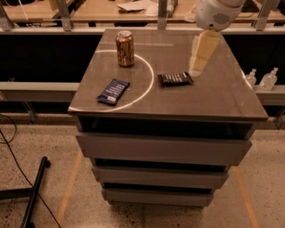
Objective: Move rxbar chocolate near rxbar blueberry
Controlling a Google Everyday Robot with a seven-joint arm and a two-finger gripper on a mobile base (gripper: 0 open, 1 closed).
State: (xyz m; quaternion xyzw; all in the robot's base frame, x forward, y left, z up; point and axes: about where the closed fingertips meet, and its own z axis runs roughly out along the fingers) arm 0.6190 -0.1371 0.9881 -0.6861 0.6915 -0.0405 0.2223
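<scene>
Gripper [196, 72] over the surface [213, 100], just right of the rxbar chocolate [175, 79].

Pale, pointing down from a rounded white arm housing [217, 13] at the far right, tip toward the right end of the black bar; touching or apart, cannot tell, and jaws open or closed, cannot tell either. Rxbar chocolate flat near the middle of the surface, long side running left to right, just outside a thin white arc [151, 78]. Rxbar blueberry [113, 91] flat toward the near left, inside that arc, set at an angle, well apart from the black bar. Copper-coloured can [125, 48] upright at the far left, by the far part of the arc. Drawers [162, 151] stacked under the surface; two clear bottles [269, 80] on a ledge off to the right.
</scene>
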